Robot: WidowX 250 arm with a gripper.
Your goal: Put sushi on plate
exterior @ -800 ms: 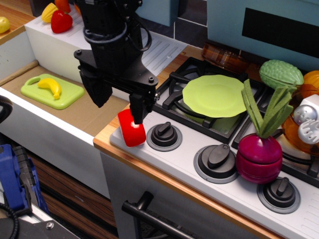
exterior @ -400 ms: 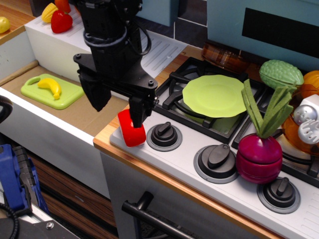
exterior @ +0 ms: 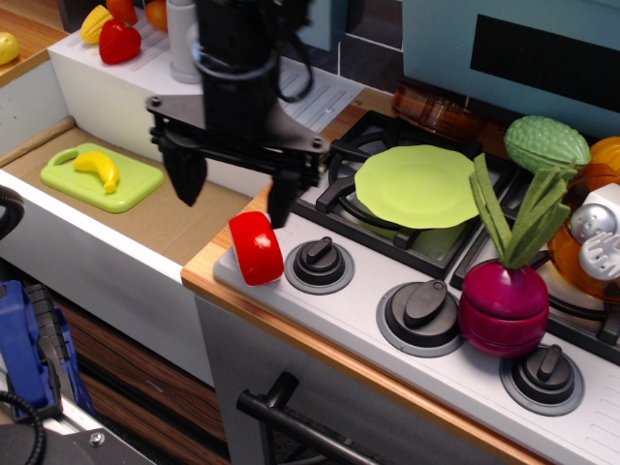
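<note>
— At the front left corner of the toy stove, see that small glossy red plastic sushi block [exterior: 256, 248]? It sits on the grey panel just left of the first black knob [exterior: 319, 262].

— And the black gripper [exterior: 232, 191]?

— Spread wide and empty, hanging just above it; one finger is beside the sushi's upper right, the other well out to the left. The sushi lies below and slightly right of the gap, tilted, long axis running near to far.

— The flat round lime-green plate [exterior: 417, 186]?

— Up on the burner grate, to the right and farther back. Nothing on it yet.
</note>
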